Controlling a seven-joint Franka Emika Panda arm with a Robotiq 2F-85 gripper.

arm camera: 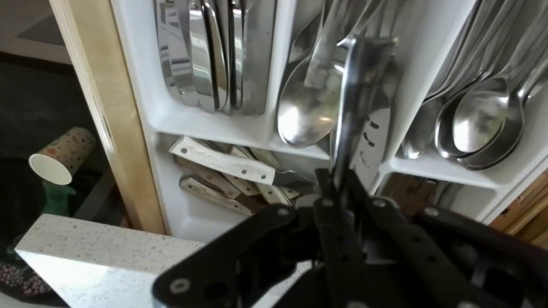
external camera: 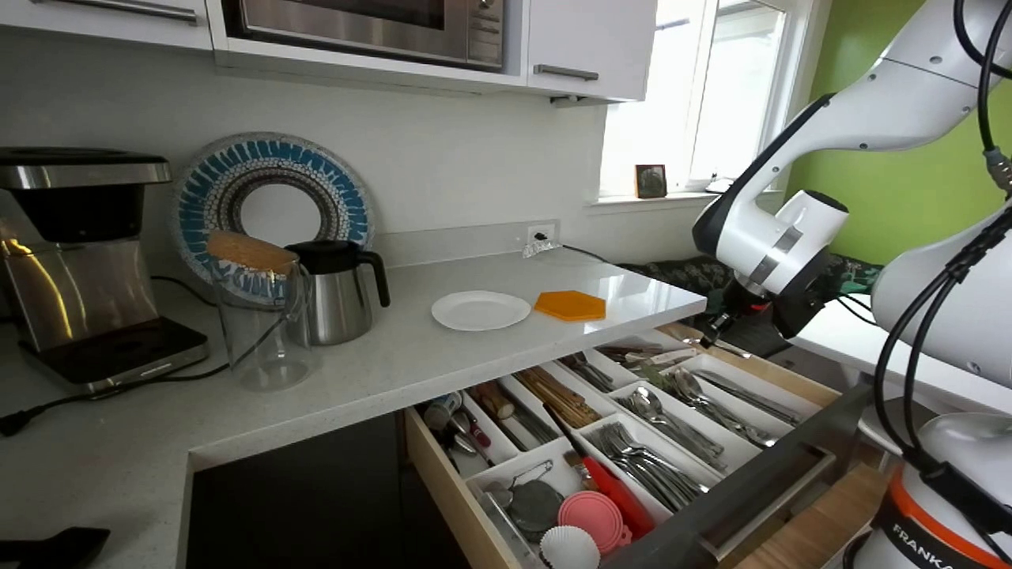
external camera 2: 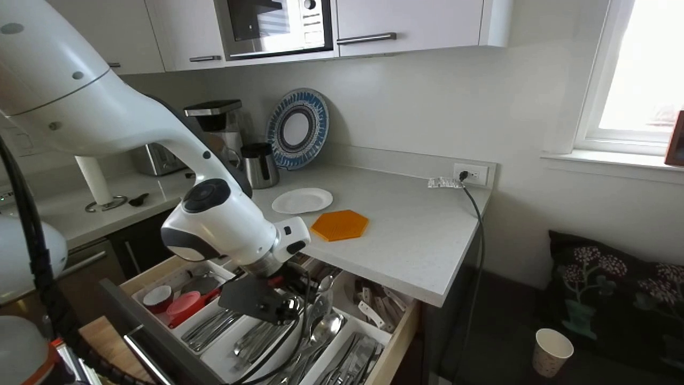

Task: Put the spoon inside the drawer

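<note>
Gripper (arm camera: 340,182): narrow, holding what we judge the spoon (arm camera: 356,94). Drawer (arm camera: 117,119): beneath. Slot (arm camera: 418,53), wrist view's upper centre: we should align lengthwise, lower fully, then release.

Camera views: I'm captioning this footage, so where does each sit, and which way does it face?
Exterior view: raised, facing across the counter toward the window and drawer; arm and base at the picture's right.
Exterior view: raised near the drawer, facing the wall; arm and partial base at the picture's left.
Wrist view: on the arm's end, looking down into the drawer; fingers at the bottom grip a blurred spoon.
Both exterior views share the plate and window.
</note>
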